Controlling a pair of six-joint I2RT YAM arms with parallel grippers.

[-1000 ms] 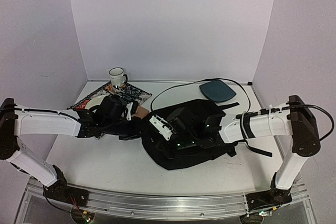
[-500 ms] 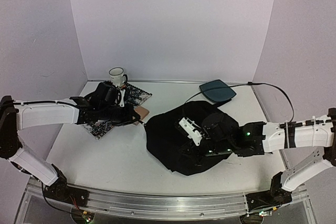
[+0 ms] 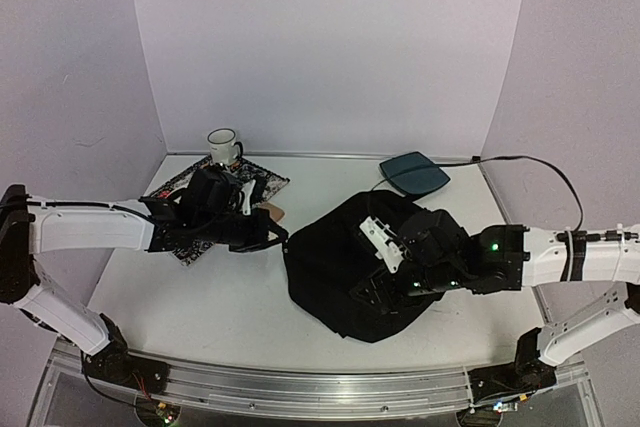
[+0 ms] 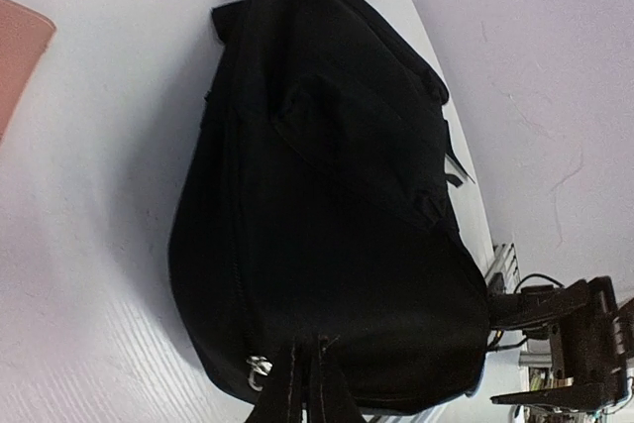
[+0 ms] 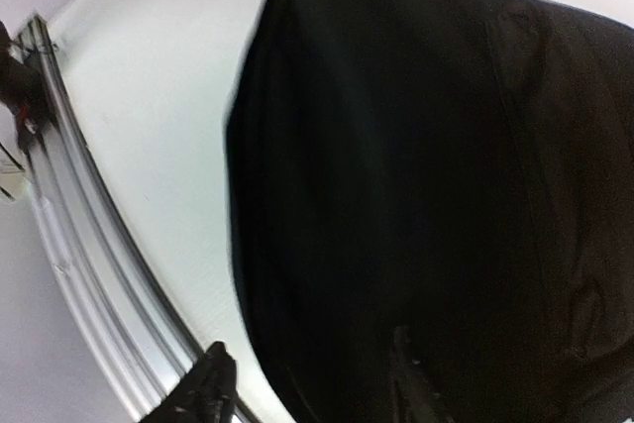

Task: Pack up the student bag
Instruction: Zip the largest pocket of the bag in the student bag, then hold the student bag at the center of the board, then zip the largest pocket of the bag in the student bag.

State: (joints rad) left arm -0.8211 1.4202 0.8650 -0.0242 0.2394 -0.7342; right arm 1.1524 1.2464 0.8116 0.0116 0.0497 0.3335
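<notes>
Large floppy black fabric student bag (image 3: 335, 267) lies on the white table (image 3: 220, 297), right of the middle, between my two grippers
The left gripper (image 3: 279, 238) has its jaws pressed together at the bag's edge, beside a silver zipper pull (image 4: 257, 373); the wrist view cuts off its tips, so I cannot tell if they pinch fabric. The right gripper (image 5: 309, 388) holds its jaws apart over the bag. The inside of the bag is hidden, and also of the white mug (image 3: 222, 143), whose dark marking is too small to read

Left fingers (image 3: 270, 236) pinched, right fingers (image 5: 212, 386) apart
</notes>
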